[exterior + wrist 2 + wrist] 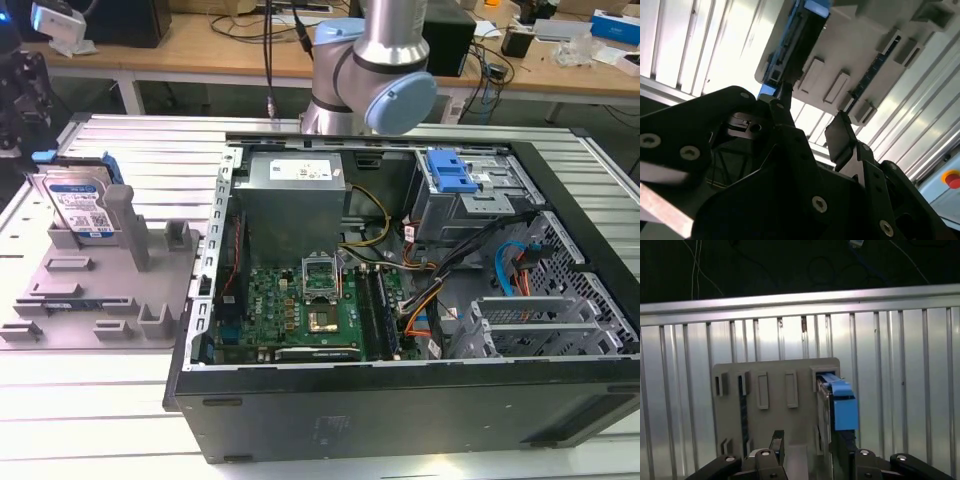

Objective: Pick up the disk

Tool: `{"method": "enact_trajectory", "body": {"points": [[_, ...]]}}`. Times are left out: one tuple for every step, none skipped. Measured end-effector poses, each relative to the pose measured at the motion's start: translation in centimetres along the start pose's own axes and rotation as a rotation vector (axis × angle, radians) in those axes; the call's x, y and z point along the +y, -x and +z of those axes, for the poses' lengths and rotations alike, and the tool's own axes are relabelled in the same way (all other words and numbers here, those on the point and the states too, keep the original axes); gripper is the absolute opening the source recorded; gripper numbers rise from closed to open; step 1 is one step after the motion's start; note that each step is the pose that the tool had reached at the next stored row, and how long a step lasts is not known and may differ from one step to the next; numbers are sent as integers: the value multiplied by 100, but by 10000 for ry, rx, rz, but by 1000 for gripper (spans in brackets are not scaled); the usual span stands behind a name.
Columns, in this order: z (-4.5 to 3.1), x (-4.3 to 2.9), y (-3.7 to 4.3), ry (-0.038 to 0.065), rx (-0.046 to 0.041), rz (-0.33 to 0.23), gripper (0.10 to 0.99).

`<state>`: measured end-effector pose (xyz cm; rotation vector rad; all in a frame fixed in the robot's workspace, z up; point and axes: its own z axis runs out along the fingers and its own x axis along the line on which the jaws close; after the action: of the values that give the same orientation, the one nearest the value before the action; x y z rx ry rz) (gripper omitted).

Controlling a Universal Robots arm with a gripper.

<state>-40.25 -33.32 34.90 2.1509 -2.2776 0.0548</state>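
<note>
The disk stands upright on its edge in a slot of a grey fixture plate at the exterior view's left, its white-and-blue label facing out. In the first wrist view the disk shows edge-on with its blue rail, set in the fixture plate. My gripper is open and hangs apart from the plate, one black finger off to the side of the disk and the other close to the disk's edge. The second wrist view has the gripper open with nothing between its fingers, short of the disk.
An open computer case lies on the slatted metal table, with a grey power supply box, a drive cage with a blue latch and a motherboard inside. A red button sits off the table. Workbenches stand behind.
</note>
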Motion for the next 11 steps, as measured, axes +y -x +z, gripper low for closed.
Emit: {"method": "enact_trajectory", "body": {"points": [[-1,27,47,0,0,-2,541],[-1,53,74,0,0,-1,541],[-1,80,91,1,1,-1,541],[1,105,105,1,1,-4,541],[6,118,110,-1,2,-11,541],[14,118,110,-1,3,-24,541],[22,119,113,0,3,-34,541],[29,121,120,-1,3,-42,541],[34,122,130,-2,3,-51,541],[41,126,157,-3,3,-67,541],[44,129,176,-1,5,-78,541]]}}
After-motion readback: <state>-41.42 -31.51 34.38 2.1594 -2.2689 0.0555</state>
